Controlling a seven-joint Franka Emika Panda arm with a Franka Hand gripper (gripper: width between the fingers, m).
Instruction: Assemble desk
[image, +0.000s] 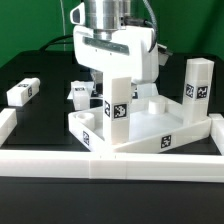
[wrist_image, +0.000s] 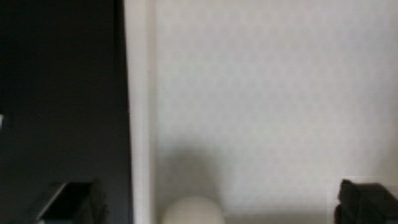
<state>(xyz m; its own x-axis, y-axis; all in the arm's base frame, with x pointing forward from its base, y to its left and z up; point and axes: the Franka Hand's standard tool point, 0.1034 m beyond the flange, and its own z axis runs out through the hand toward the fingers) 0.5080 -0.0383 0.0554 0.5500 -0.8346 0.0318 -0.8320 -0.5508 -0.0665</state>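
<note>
The gripper (wrist_image: 221, 203) is seen with its fingers (wrist_image: 71, 200) spread wide, and nothing is pinched between them. The white desk tabletop (image: 150, 128) is laid flat on the black table (image: 40, 125) directly below the gripper. A corner leg (image: 118, 100) is stood upright at the tabletop's corner, just beside the gripper on the camera's side. A second upright leg (image: 197, 85) is placed well apart, toward the exterior view's right. A small leg (image: 80, 92) is found near the gripper toward the exterior view's left, and a lying leg (image: 22, 92) farther out that way.

Bright even light, soft blur
</note>
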